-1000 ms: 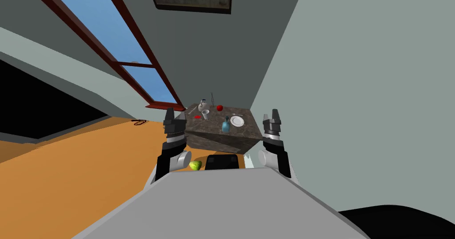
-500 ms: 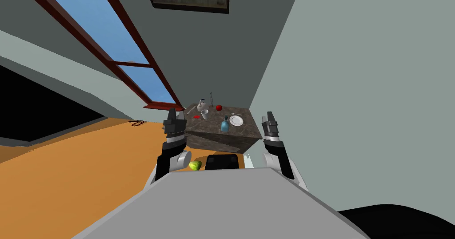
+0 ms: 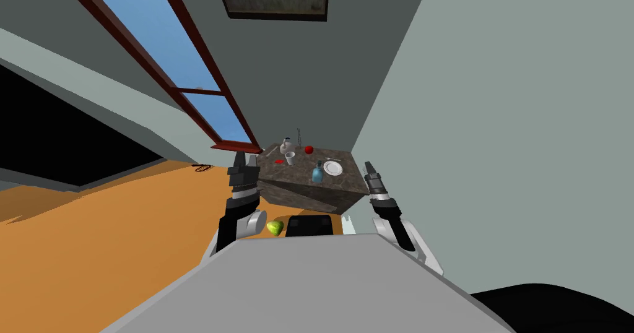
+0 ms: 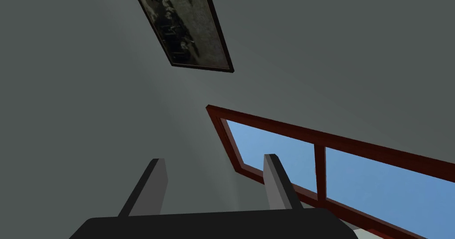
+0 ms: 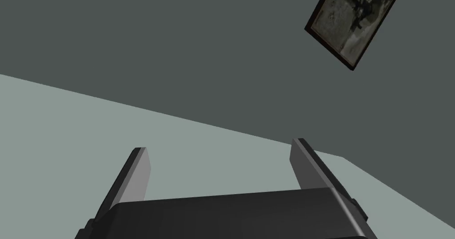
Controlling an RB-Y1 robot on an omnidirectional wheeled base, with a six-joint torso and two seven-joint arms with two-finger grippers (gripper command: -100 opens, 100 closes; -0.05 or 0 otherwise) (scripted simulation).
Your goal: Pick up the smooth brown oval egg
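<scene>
A dark stone-topped table (image 3: 291, 182) stands ahead against the grey wall, in the corner under a window. Small things stand on it: a white jug (image 3: 285, 145), a red apple (image 3: 309, 150), a white cup (image 3: 290, 158), a blue bottle (image 3: 317, 172) and a white plate (image 3: 333, 168). My left gripper (image 3: 243, 157) is raised before the table's left corner, and its fingers (image 4: 155, 178) stand open with nothing between them. My right gripper (image 3: 369, 165) is raised by the table's right corner, also open (image 5: 219, 144) and empty.
A yellow-green fruit (image 3: 275, 226) lies on the orange floor (image 3: 124, 236) near my base. A dark ring-like thing (image 3: 202, 168) lies on the floor below the window. The light grey wall (image 3: 495, 162) runs close along my right. A black area (image 3: 56, 143) shows at the left.
My right gripper has turned edge-on and its forearm has swung outward to the right. The room has shifted a little in the head view, so my base has moved. The left arm has held still.
</scene>
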